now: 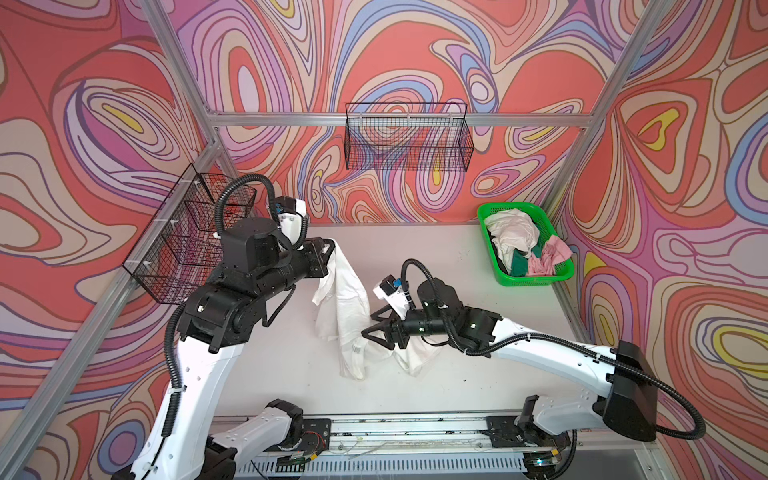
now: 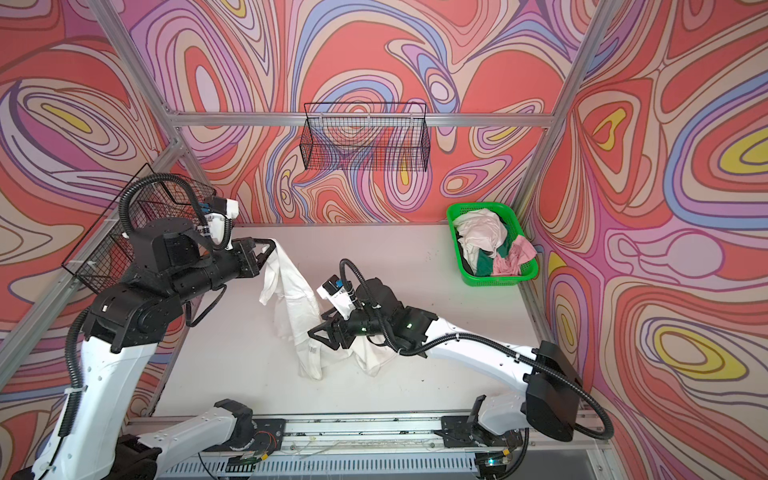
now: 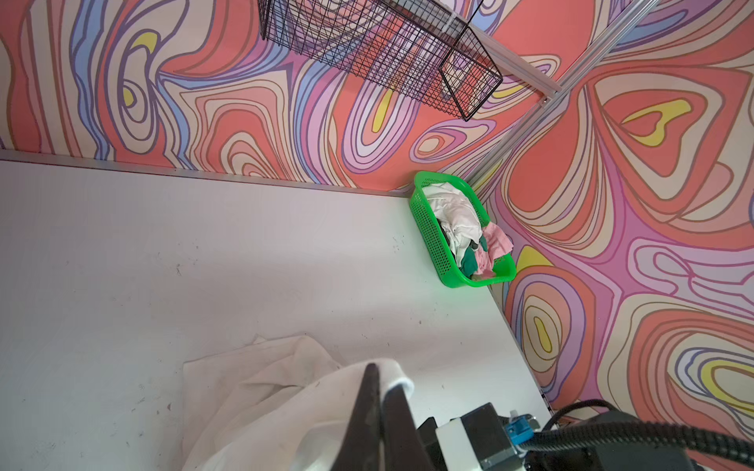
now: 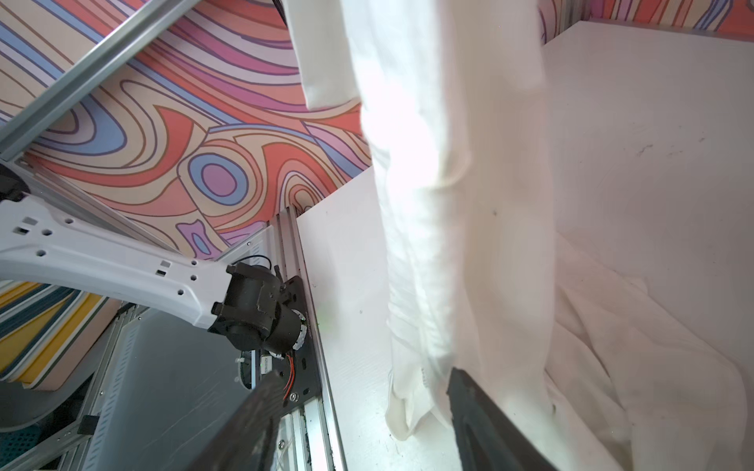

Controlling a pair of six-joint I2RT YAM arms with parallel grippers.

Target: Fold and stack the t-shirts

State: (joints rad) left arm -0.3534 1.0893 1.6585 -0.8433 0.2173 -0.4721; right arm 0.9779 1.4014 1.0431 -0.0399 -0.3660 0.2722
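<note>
one white t-shirt point(image 1: 343, 299) hangs from the left gripper point(image 1: 331, 244), clamped on its upper edge and raised so the cloth drops to the table point(image 1: 415, 257), while the right gripper point(image 1: 368, 325) waits with jaws spread around the lower folds, likely to take a second hold; other shirts point(image 1: 513, 232) fill the basket point(image 1: 536, 278).

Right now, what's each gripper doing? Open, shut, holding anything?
Left gripper: shut on the white t-shirt, holding one end up.
Right gripper: open, beside the hanging cloth, gripping nothing.
</note>
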